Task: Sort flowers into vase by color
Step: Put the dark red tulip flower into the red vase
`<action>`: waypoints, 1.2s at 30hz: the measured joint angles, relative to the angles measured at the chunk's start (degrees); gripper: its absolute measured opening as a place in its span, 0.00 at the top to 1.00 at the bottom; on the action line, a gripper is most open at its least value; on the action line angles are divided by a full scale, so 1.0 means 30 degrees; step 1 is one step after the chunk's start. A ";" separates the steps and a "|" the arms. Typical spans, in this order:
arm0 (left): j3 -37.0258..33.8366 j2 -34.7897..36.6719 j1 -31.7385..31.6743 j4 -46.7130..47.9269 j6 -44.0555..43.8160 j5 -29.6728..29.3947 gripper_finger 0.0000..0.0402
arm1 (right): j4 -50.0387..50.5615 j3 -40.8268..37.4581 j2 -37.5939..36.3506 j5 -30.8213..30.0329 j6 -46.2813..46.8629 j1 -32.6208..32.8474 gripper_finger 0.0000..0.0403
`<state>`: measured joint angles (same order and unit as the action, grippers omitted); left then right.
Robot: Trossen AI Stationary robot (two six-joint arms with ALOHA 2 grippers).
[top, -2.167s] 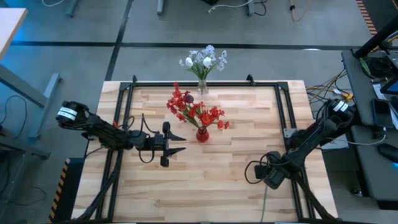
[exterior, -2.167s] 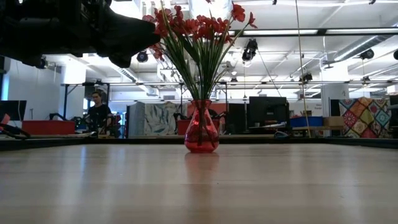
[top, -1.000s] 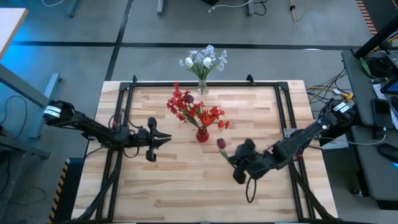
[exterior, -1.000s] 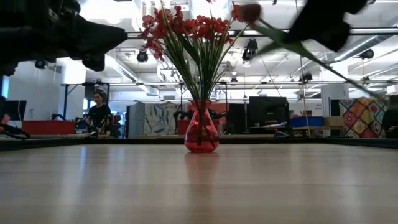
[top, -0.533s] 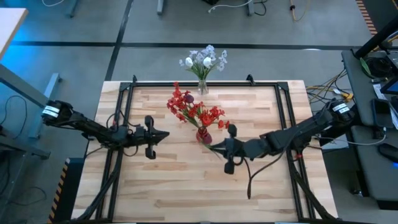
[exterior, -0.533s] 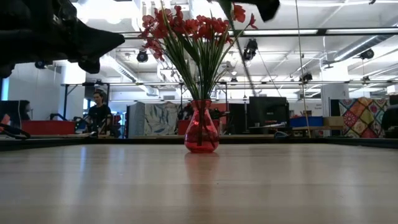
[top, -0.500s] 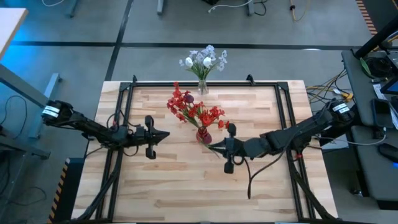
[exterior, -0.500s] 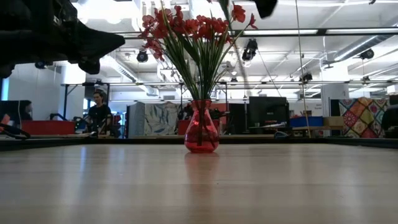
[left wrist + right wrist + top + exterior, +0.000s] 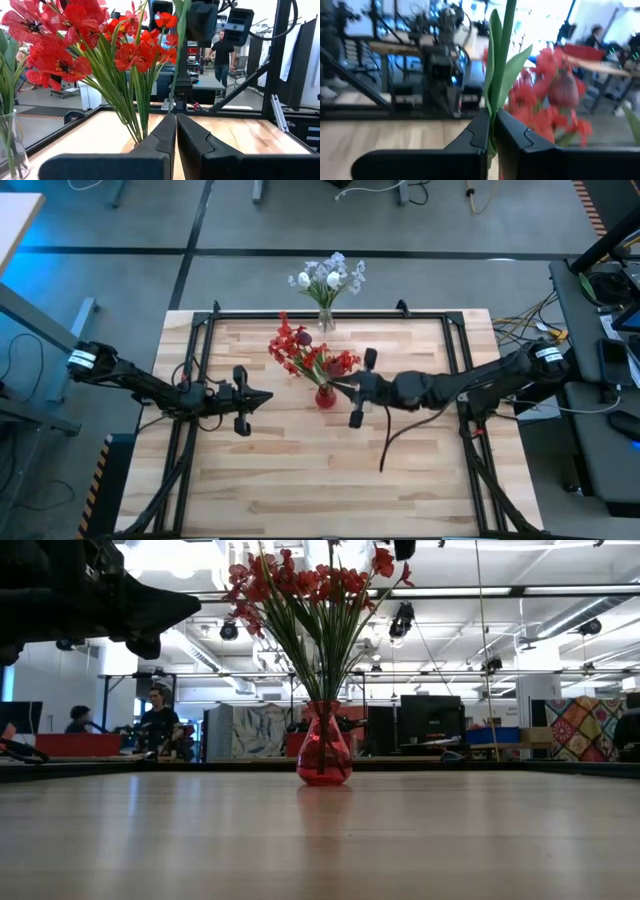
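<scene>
Right end effector [image 9: 340, 388] is clamped on a green flower stem [image 9: 501, 55], right by the red vase [image 9: 325, 396] mid-bench. Left end effector [image 9: 268, 397] is closed and empty, hanging off to the vase's left.

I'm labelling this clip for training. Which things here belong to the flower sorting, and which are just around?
Job:
- red vase with red flowers
- clear vase with white and pale-blue flowers
- stem pinched in the right gripper, beside the red vase
- left gripper, shut, waiting left of the red vase

Around:
- table
- person in the room behind
</scene>
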<state>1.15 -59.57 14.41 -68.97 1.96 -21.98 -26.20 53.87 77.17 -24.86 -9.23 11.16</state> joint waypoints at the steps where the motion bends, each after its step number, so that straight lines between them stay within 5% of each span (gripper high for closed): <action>1: 0.0000 0.0000 0.0000 0.0000 0.0001 0.0000 1.00 | -0.0426 0.0000 0.0000 0.0333 -0.0297 -0.0100 0.96; 36: -0.0015 -0.0007 0.0000 0.0007 0.0033 0.0000 1.00 | -0.3365 0.0007 0.3877 0.0104 -0.1475 -0.0985 0.97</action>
<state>1.10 -59.59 14.41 -68.95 2.05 -21.98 -36.29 53.89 88.80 -24.55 -13.66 8.21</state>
